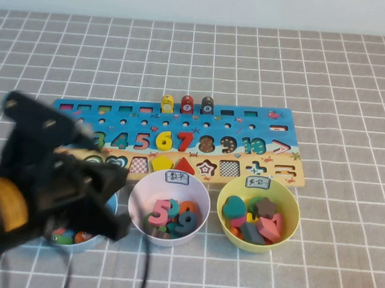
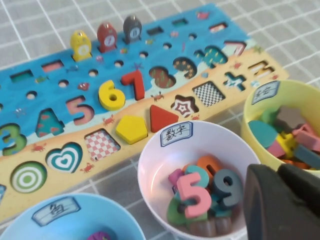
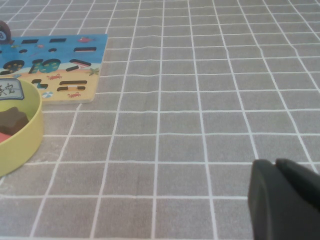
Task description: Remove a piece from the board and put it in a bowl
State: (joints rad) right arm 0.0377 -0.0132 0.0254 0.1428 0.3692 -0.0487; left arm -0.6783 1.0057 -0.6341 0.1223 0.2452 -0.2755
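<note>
The pink 5 piece (image 1: pixel 162 211) lies on top of other number pieces inside the pale pink-white bowl (image 1: pixel 202 193), also clear in the left wrist view (image 2: pixel 192 192). The bowl (image 2: pixel 150 155) stands just in front of the board (image 1: pixel 261 126), whose 5 slot (image 2: pixel 80 110) is an empty recess. My left gripper (image 1: pixel 115 221) is shut and empty, raised above the bowl's left front; its fingertips (image 2: pixel 260 180) show next to the bowl's rim. My right gripper (image 3: pixel 275 162) is shut and empty over bare table right of the board (image 3: pixel 65 47); it is not in the high view.
A yellow 6 (image 1: pixel 164 140) and a red 7 (image 1: pixel 185 140) sit in the board. A light blue bowl (image 2: pixel 100 210) stands left of the pink-white one, a yellow-green bowl (image 1: pixel 291 206) with shape pieces right of it. Three pegs (image 1: pixel 187 104) stand on the board's far edge.
</note>
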